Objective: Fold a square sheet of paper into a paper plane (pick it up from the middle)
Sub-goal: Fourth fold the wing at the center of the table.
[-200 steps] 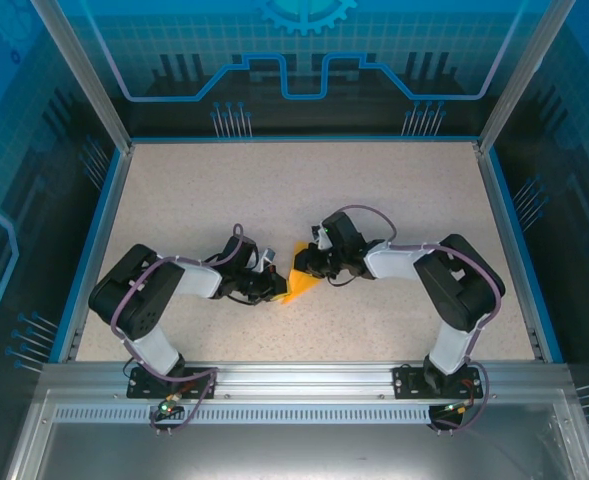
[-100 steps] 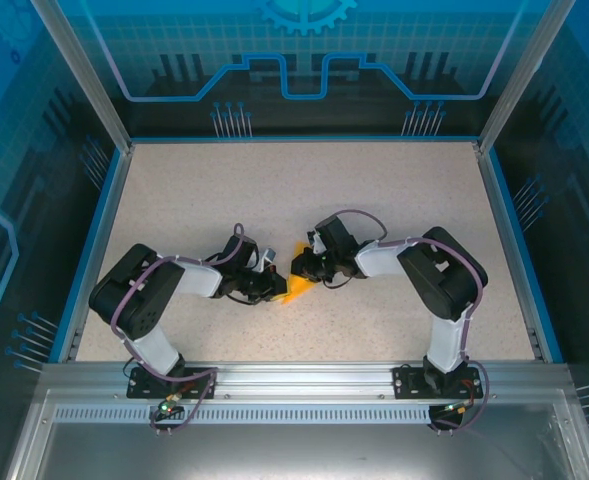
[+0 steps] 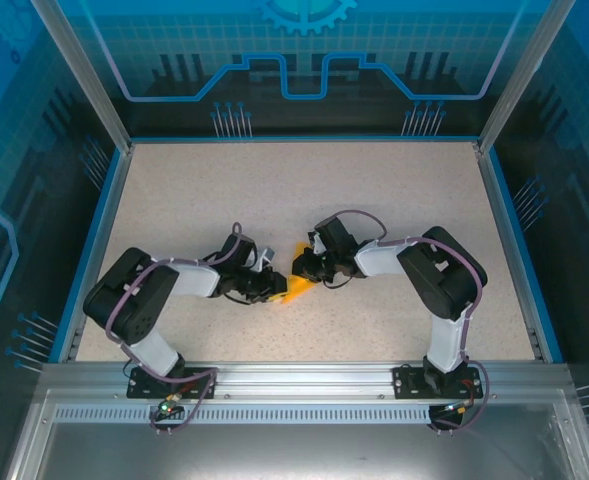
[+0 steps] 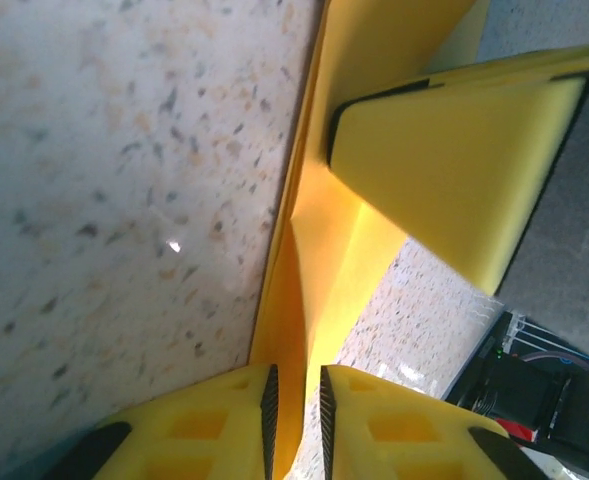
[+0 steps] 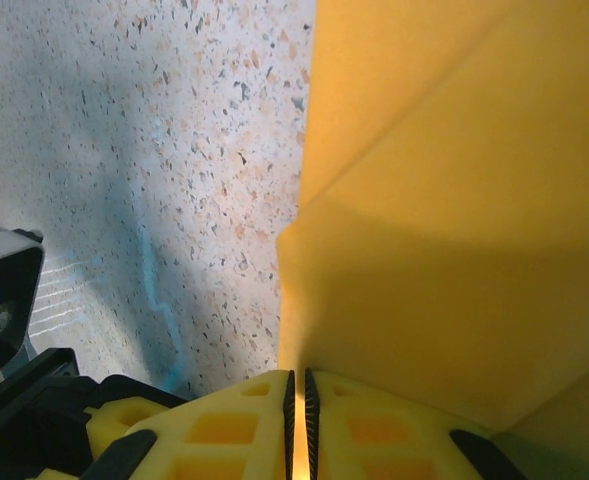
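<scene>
The paper (image 3: pixel 297 287), part-folded and not yet a dart, sits at mid-tabletop (image 3: pixel 304 190) between the two arms. The right end effector (image 5: pixel 297 420) has its fingers pressed together on one edge, apparently to anchor the sheet while a crease is set. The left end effector (image 4: pixel 299 420) meets it from the opposite side, fingers slightly parted astride a raised fold, seemingly placed to work that crease. Both reach in low, nose to nose, likely because thin paper slides when unheld.
</scene>
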Robot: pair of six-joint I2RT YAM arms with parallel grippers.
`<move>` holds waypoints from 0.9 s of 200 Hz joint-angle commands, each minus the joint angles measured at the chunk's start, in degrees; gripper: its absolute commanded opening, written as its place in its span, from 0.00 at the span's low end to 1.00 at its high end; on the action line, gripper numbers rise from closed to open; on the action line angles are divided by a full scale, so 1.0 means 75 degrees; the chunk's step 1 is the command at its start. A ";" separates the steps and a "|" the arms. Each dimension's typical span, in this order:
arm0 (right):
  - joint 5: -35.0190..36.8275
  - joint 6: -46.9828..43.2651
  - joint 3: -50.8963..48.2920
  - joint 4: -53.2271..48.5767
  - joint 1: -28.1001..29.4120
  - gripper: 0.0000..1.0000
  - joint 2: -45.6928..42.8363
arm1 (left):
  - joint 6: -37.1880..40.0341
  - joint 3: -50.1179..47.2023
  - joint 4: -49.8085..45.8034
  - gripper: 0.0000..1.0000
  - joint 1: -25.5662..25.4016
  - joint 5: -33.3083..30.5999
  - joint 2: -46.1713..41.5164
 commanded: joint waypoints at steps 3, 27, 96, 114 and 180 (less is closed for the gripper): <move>0.0194 -0.0085 -0.0196 -0.0412 -0.0098 0.14 0.0339 | 0.0216 -0.0167 -0.0584 0.22 0.0071 -0.0107 -0.0520; 0.0175 -0.0115 -0.0196 -0.0408 -0.0089 0.14 0.0345 | 0.0379 -0.0157 -0.0749 0.22 0.0071 -0.0046 -0.0563; 0.0207 -0.0096 -0.0196 -0.0363 -0.0089 0.14 0.0428 | 0.0585 0.0028 -0.0888 0.23 0.0036 0.0239 -0.0220; 0.0218 -0.0105 -0.0403 -0.0363 -0.0090 0.14 0.0413 | 0.0620 0.0082 -0.0899 0.23 0.0001 0.0307 -0.0103; 0.0254 -0.0154 -0.0430 -0.0460 -0.0090 0.14 0.0383 | 0.0799 0.0378 -0.1566 0.16 -0.0127 -0.0011 0.0309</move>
